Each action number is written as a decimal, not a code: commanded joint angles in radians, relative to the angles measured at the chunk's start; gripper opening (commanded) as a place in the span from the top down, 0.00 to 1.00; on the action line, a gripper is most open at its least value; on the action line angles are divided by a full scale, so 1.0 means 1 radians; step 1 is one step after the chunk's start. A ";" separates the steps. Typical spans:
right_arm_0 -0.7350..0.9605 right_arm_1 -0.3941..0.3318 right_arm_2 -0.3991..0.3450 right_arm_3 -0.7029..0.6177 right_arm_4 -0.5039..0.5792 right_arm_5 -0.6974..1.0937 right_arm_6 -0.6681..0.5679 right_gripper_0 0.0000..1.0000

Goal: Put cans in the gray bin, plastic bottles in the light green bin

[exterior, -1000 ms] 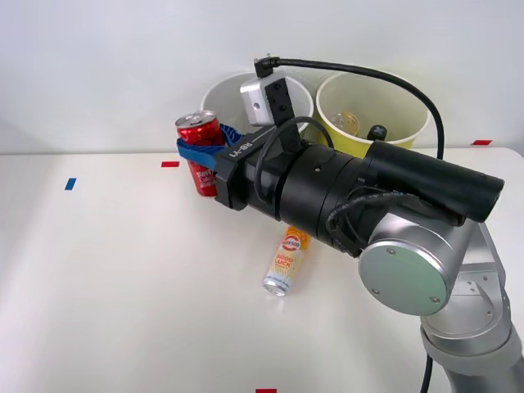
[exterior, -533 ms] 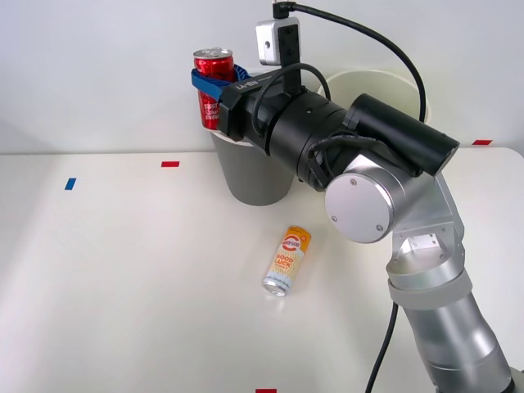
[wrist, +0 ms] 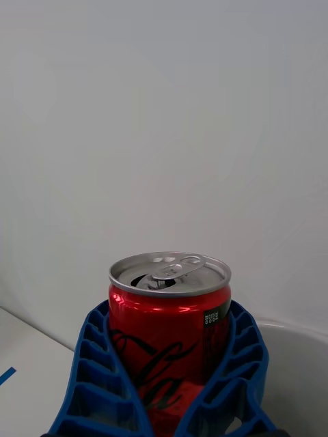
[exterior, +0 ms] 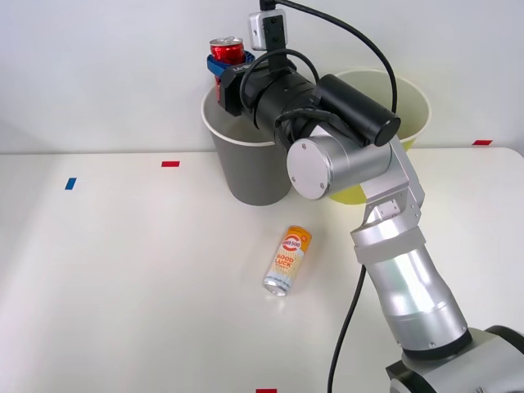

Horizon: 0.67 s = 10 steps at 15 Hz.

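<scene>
My right gripper (exterior: pixel 228 62) is shut on the shiny red can (exterior: pixel 227 50), held upright above the gray bin (exterior: pixel 246 168) near its far left rim. In the right wrist view the red can (wrist: pixel 170 321) sits between the blue ribbed fingers (wrist: pixel 96 369), its silver top with the tab facing up. The orange-and-white can (exterior: pixel 287 260) lies on its side on the white table, in front of the gray bin. The light green bin (exterior: pixel 405 102) stands to the right of the gray one, partly behind my arm. The plastic bottles are hidden.
Red tape marks (exterior: pixel 170 164) and a blue one (exterior: pixel 70 183) lie on the table (exterior: pixel 123 270). A white wall stands close behind the bins. My arm reaches over both bins from the right.
My right gripper has carried the red can almost level from in front of the gray bin to above its rim. The orange-and-white can has not moved.
</scene>
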 commanded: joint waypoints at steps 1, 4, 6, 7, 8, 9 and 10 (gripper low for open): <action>-0.066 0.002 -0.041 0.086 0.025 -0.022 0.013 1.00; -0.086 0.002 -0.058 0.109 0.045 -0.024 0.020 1.00; -0.086 0.002 -0.058 0.110 0.047 -0.022 0.016 1.00; -0.086 0.002 -0.058 0.109 0.047 -0.024 0.016 0.66; -0.086 0.002 -0.058 0.109 0.047 -0.022 0.016 0.31; -0.085 0.002 -0.058 0.110 0.048 -0.024 0.019 0.00; -0.085 0.002 -0.058 0.110 0.048 -0.029 0.019 0.00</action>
